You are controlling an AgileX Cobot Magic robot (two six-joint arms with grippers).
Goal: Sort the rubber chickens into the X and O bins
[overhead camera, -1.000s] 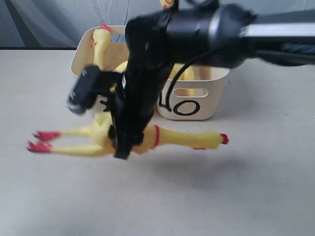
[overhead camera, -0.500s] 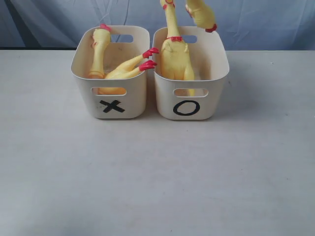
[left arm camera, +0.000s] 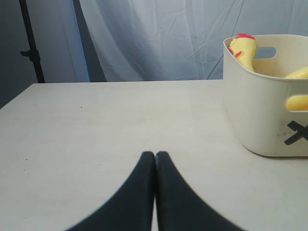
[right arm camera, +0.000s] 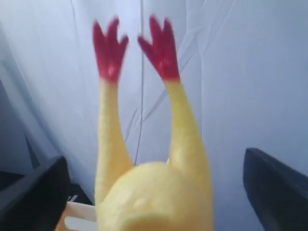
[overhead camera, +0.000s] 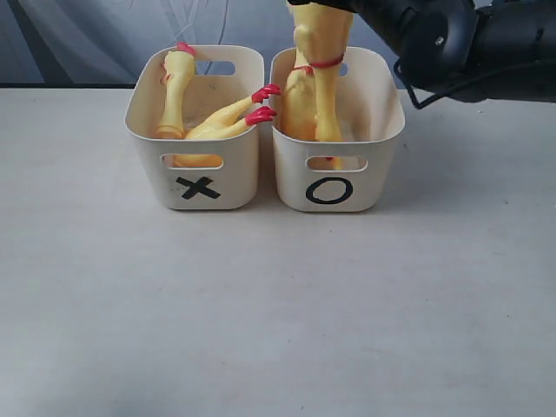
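Note:
The X bin (overhead camera: 195,187) holds a short head-and-neck chicken (overhead camera: 176,87) upright and a long rubber chicken (overhead camera: 228,126) whose red feet rest on the rim. In the O bin (overhead camera: 373,174) one chicken (overhead camera: 294,109) leans at the left. A second chicken (overhead camera: 326,95) hangs head down into it, body at the frame's top under my right arm (overhead camera: 452,39). My right gripper (right arm camera: 154,192) is open, its fingers (right arm camera: 276,192) wide of that chicken's body (right arm camera: 159,197), whose feet point up. My left gripper (left arm camera: 155,156) is shut and empty over the table, beside the X bin (left arm camera: 260,120).
The two bins stand side by side at the back of the pale table (overhead camera: 278,304), against a blue-grey curtain (overhead camera: 87,35). A dark stand (left arm camera: 31,48) shows at the table's far side in the left wrist view.
The right arm carried a chicken from in front of the bins to above the O bin. The chicken has dropped lower, neck into the bin, and the right jaws have opened.

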